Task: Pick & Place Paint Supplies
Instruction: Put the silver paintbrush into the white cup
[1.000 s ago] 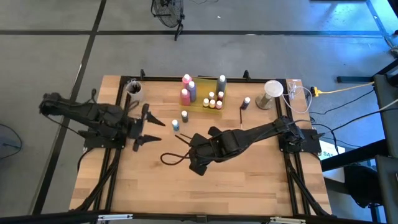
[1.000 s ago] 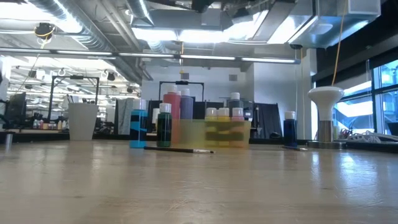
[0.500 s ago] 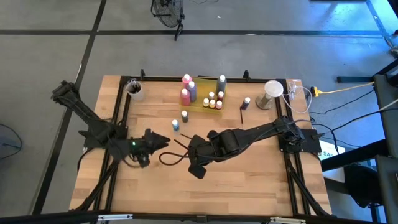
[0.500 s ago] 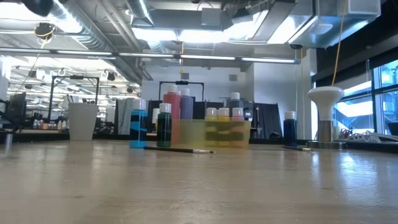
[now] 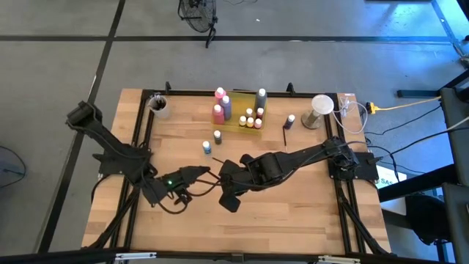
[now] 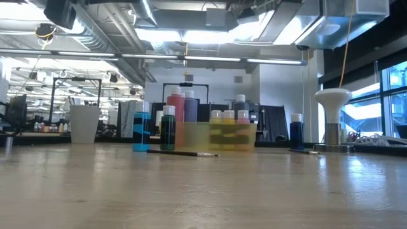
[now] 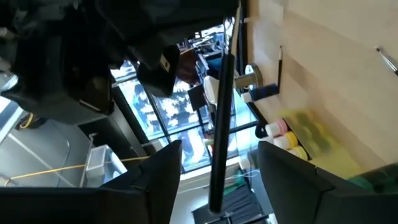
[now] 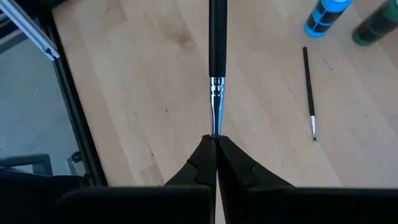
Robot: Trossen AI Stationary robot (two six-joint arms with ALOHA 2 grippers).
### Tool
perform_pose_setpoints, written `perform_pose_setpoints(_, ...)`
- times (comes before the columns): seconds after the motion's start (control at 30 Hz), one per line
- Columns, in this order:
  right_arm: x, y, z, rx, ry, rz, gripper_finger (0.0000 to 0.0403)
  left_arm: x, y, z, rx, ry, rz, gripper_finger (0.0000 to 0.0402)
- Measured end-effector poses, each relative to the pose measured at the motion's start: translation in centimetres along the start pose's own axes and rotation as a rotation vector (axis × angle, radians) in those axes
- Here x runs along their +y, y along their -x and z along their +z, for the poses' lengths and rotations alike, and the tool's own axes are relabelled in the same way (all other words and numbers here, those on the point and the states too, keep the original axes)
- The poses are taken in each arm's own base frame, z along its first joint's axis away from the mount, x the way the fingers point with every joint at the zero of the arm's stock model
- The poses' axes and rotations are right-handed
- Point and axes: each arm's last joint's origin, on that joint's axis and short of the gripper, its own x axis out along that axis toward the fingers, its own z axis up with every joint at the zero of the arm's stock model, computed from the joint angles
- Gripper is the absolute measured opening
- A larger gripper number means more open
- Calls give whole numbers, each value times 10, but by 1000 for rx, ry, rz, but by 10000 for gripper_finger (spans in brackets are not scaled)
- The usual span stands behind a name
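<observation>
My right gripper (image 8: 216,140) (image 5: 223,176) hangs over the middle of the table, shut on a thin black brush (image 8: 216,37) that sticks out toward the table's left. My left gripper (image 7: 219,146) (image 5: 199,173) has come in from the left and stands open, one finger on either side of that brush's black handle (image 7: 219,124) without touching it. A second brush (image 8: 309,93) (image 6: 184,152) lies flat on the wood near a blue bottle (image 5: 218,136) and a green bottle (image 5: 207,147). Pink (image 5: 218,114), purple (image 5: 226,106) and grey (image 5: 261,97) bottles stand at the yellow tray (image 5: 238,119). My right gripper pinches the brush at its bristle end (image 8: 216,132), just past the silver ferrule (image 8: 216,93), between its two fingertips. The fingers slant down from the table's right and lie along the brush. The handle juts out from the fingertips, clear of the table.
Small white-capped bottles (image 5: 253,117) stand in the tray. A dark blue bottle (image 5: 291,120) and a third brush (image 5: 284,134) sit to its right. Pale cups stand at the far left (image 5: 158,105) and far right (image 5: 320,110). Bare wood lies along the near edge.
My left gripper has swung from the table's left side toward the near edge and toward my right gripper, sinking and rolling over, until its fingers came to stand around the held brush's handle. My right gripper has kept still with the brush.
</observation>
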Motion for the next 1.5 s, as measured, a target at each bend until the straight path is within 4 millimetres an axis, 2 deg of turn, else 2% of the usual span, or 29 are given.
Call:
perform_pose_setpoints(0.27,-2,0,1,-1,-1,-2,0,1,0,4,-79,-9,6,180)
perform_pose_setpoints(0.87,-4,-1,6,-12,-12,1,0,2,-13,-3,-21,8,2,119)
perform_pose_setpoints(1.23,-9,-2,11,-16,-6,-5,0,1,-13,-3,-42,9,-3,44)
perform_pose_setpoints(1.37,-9,-1,11,-26,28,-2,18,1,-13,-3,-20,-1,-6,20)
perform_pose_setpoints(1.5,-9,-1,12,-32,30,-2,65,3,-13,-4,6,29,4,20)
